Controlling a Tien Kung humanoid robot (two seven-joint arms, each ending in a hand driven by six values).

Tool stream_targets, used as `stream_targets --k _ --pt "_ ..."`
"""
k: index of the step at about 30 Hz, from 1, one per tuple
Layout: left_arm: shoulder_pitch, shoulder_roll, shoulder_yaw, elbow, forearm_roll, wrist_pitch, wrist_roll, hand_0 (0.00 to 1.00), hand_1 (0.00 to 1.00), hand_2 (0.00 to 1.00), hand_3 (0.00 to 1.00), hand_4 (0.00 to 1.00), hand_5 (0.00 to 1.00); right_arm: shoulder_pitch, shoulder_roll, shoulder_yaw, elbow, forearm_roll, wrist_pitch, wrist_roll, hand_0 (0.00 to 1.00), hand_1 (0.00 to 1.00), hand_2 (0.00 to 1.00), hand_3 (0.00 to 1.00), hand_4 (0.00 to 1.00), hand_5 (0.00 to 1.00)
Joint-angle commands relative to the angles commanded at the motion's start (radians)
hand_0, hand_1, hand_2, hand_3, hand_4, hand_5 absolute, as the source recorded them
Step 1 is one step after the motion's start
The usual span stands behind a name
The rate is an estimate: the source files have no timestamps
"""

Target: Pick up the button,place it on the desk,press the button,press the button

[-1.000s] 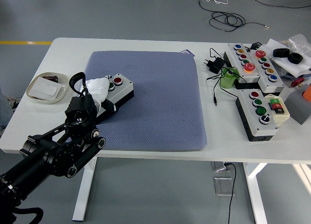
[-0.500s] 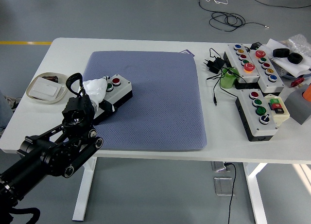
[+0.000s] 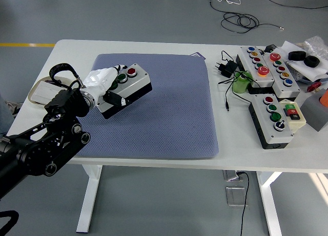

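Over the blue mat (image 3: 169, 108), left hand (image 3: 102, 82) fingers gripping button box (image 3: 125, 87), tray (image 3: 38, 95) beside.

Left arm (image 3: 43, 149) I see: black, built of chunky round joint housings | silver-rimmed round caps and bolts on the joints | black cable looping above the wrist | left hand (image 3: 102, 82): white, glossy shell on a silver cuff | right arm: nothing visible to me

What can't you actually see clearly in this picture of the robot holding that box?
Head view only:
- Left hand fingers on the button box: mostly hidden behind the wrist and box.
- Box underside: faces away, though the box is held up off the blue mat.
- Tray: contents blocked by the arm.
- Right arm: out of view.
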Motion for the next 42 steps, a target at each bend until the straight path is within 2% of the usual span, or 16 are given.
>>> stream_targets --k 2,4,6,8,15,18,20,26,27,33,34,39,40,42 --pt "-0.001 0.002 0.001 0.0 -0.002 -0.001 -0.065 0.277 0.204 0.148 0.263 0.511 0.002 0.0 0.0 0.0 0.0 0.0 0.0 0.0 0.653 0.519 0.558 0.611 0.314 0.414" --pt "-0.023 0.031 0.043 -0.006 0.009 -0.018 -0.147 0.291 0.211 0.155 0.249 0.497 0.002 -0.002 0.0 -0.001 0.0 -0.001 0.0 -0.001 0.654 0.518 0.558 0.609 0.314 0.415" --pt "-0.034 0.046 0.072 -0.006 0.023 -0.026 -0.226 0.291 0.211 0.155 0.249 0.497 0.002 -0.001 0.001 0.0 0.0 -0.009 -0.002 -0.004 0.654 0.518 0.558 0.609 0.314 0.415" --pt "-0.039 0.054 0.089 -0.004 0.033 -0.03 -0.267 0.291 0.211 0.155 0.249 0.497 0.002 -0.001 0.001 0.002 0.0 -0.018 -0.003 -0.006 0.654 0.518 0.558 0.609 0.314 0.415" --pt "-0.047 0.075 0.153 -0.004 0.043 -0.024 -0.303 0.316 0.232 0.167 0.257 0.511 0.002 -0.003 0.0 0.0 0.0 -0.016 -0.004 -0.006 0.654 0.519 0.557 0.609 0.311 0.415" --pt "-0.054 0.077 0.197 0.004 0.061 -0.027 -0.302 0.316 0.232 0.167 0.257 0.511 0.002 -0.002 0.001 -0.001 0.0 -0.017 -0.005 -0.007 0.654 0.519 0.557 0.609 0.311 0.415" --pt "-0.055 0.077 0.2 0.005 0.063 -0.028 -0.301 0.316 0.232 0.167 0.257 0.511 0.002 -0.002 0.001 -0.001 0.0 -0.017 -0.005 -0.007 0.654 0.519 0.557 0.609 0.311 0.415" --pt "-0.059 0.068 0.212 0.019 0.078 -0.032 -0.294 0.325 0.24 0.172 0.261 0.518 0.002 -0.004 0.002 -0.006 0.0 -0.015 -0.004 -0.007 0.654 0.519 0.556 0.609 0.312 0.415" --pt "-0.061 0.067 0.216 0.02 0.082 -0.029 -0.294 0.433 0.304 0.219 0.278 0.535 0.002 -0.003 0.003 -0.007 0.0 -0.015 -0.004 -0.008 0.654 0.519 0.556 0.609 0.312 0.415" --pt "-0.061 0.063 0.219 0.025 0.085 -0.023 -0.291 0.433 0.304 0.219 0.278 0.535 0.002 -0.002 0.004 -0.004 0.0 -0.019 -0.004 -0.009 0.654 0.519 0.557 0.609 0.312 0.415" --pt "-0.059 0.06 0.219 0.031 0.081 -0.016 -0.294 0.451 0.327 0.257 0.295 0.547 0.002 -0.002 0.004 -0.005 0.0 -0.019 -0.004 -0.009 0.654 0.518 0.557 0.609 0.311 0.413" --pt "-0.063 0.053 0.225 0.042 0.063 0.012 -0.312 0.451 0.327 0.257 0.295 0.547 0.002 0.001 0.004 -0.004 0.0 -0.019 -0.004 -0.008 0.654 0.518 0.557 0.609 0.311 0.413" --pt "-0.064 0.052 0.226 0.043 0.06 0.015 -0.314 0.497 0.39 0.309 0.326 0.561 0.002 0.001 0.004 -0.003 0.0 -0.02 -0.004 -0.008 0.654 0.518 0.558 0.608 0.311 0.413" --pt "-0.065 0.048 0.229 0.045 0.053 0.021 -0.318 0.497 0.39 0.309 0.326 0.561 0.002 0.001 0.005 -0.003 0.0 -0.02 -0.005 -0.008 0.654 0.518 0.558 0.608 0.311 0.413"
